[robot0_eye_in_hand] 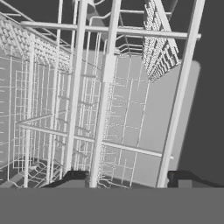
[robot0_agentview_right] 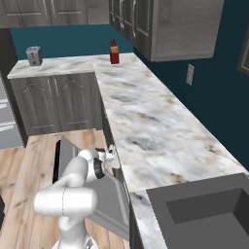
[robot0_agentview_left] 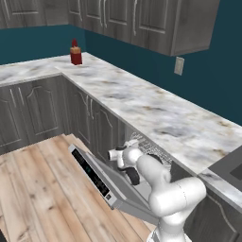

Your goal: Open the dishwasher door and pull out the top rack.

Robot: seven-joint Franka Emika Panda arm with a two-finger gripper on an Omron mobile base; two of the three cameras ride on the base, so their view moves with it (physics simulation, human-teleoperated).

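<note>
**Arm reaches into the open dishwasher**

On the left, the floor (robot0_agentview_left: 38,189) is light wood. Dark cabinets (robot0_agentview_left: 28,113) stand at the far left, under a marble counter (robot0_agentview_left: 142,104). A red bottle (robot0_agentview_left: 75,53) stands upright on the far corner of that counter. In the right base view a small grey toaster (robot0_agentview_right: 33,56) sits on the counter, well to the left of the bottle.

The door (robot0_agentview_left: 94,177) of the dishwasher is open. It hangs down and out over the floor, tilted, with its black strip of small white marks along the outer edge. The white arm (robot0_agentview_left: 160,184) leans over the door, and its hand goes in under the counter edge.

The rack (robot0_agentview_left: 146,147) is a grey wire basket. From the left base view a little of it peeks out just under the counter, right behind the hand. It looks mostly inside the machine.

The hand view looks along the wires of the rack (robot0_eye_in_hand: 87,109) from very close. Long bars run up and down the picture, with thin mesh behind them. The gripper (robot0_eye_in_hand: 127,177) is at the bottom, with one dark fingertip (robot0_eye_in_hand: 76,176) on the left and one on the right. The jaws stand partly open, with two of the long bars running down between the tips. I cannot tell if the tips touch a bar or hold anything.

On the right, a dark sink (robot0_agentview_right: 209,209) is set into the near end of the counter. A wall plug (robot0_agentview_left: 178,66) sits on the blue wall (robot0_agentview_left: 212,85) above.
</note>
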